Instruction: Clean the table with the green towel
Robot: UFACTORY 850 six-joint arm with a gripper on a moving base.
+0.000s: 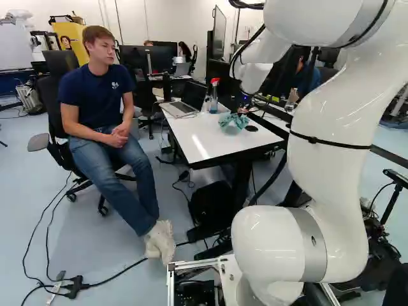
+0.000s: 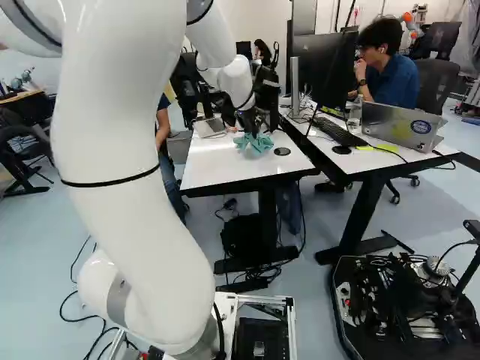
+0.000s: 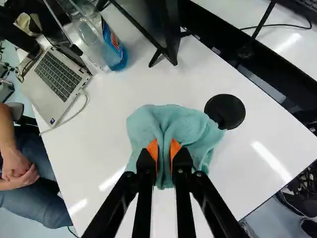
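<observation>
Gripper (image 3: 164,149) nearly closed — towel (image 3: 190,121) pinched between both fingers, bunched above table (image 1: 203,135), right of centre in left base view. Best wiped with light pressure, overlapping strokes, clear of laptop (image 1: 181,108) and bottle (image 1: 214,102). Tabletop white, glossy — black disc (image 3: 225,111) by towel; second desk (image 2: 370,164), right in right base view.

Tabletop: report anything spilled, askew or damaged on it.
Nothing stands out. No spill or damage shows on the tabletop; the red-topped bottle stands upright, the laptop sits open, and the green towel is simply bunched in the tool.
</observation>
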